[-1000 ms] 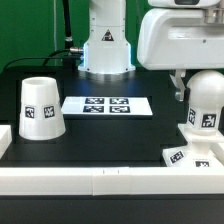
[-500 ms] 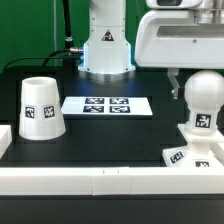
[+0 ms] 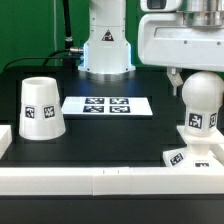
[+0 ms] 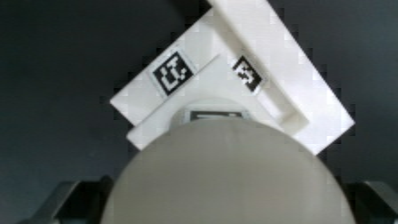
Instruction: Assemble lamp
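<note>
The white round-headed bulb (image 3: pixel 201 100) stands upright on the flat square base (image 3: pixel 188 156) at the exterior view's right. My gripper (image 3: pixel 199 86) comes down over the bulb's head and is shut on it; one finger (image 3: pixel 175 80) shows beside the head. In the wrist view the bulb's head (image 4: pixel 222 165) fills the foreground over the tagged base (image 4: pixel 222 75), with my gripper (image 4: pixel 222 198) astride it and a dark finger (image 4: pixel 71 198) at each side. The tapered shade (image 3: pixel 41 107) stands apart at the exterior view's left.
The marker board (image 3: pixel 106 105) lies flat between the shade and the bulb. A white rail (image 3: pixel 100 180) edges the table's front. The arm's base (image 3: pixel 105 45) stands at the back.
The bulb has turned in place on the base: its tag has swung toward the exterior view's left. My gripper has turned with it.
</note>
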### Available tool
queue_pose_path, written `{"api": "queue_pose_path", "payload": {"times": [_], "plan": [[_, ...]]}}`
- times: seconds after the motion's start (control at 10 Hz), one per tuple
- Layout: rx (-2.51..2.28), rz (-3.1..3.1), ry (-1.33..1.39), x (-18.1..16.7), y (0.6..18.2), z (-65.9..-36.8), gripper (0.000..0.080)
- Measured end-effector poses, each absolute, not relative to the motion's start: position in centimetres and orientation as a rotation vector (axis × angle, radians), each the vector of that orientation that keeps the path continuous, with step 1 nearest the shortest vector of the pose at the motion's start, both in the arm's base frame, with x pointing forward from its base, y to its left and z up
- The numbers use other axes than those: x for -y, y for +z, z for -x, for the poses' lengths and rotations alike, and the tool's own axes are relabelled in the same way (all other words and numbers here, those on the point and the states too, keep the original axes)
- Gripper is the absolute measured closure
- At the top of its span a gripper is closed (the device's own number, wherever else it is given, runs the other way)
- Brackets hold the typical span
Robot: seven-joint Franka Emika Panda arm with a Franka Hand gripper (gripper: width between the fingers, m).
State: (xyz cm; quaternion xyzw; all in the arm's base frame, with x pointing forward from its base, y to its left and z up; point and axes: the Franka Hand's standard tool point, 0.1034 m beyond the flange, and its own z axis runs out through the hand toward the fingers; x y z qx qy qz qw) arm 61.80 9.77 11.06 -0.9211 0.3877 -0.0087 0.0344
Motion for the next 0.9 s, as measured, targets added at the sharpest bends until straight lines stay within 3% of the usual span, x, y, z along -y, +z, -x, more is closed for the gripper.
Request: {"api": "queue_pose_path", "payload": {"times": [0.4,0.5,0.9], "plan": [[-1.352,2.751,-0.016,-9.85,11.02,-61.83,0.0222],[-1.325,2.765,-0.016,-9.91,11.01,-61.81,0.0131],[-0.86,2.947,-0.029,-10.22,11.24,-61.93,0.0101]]}}
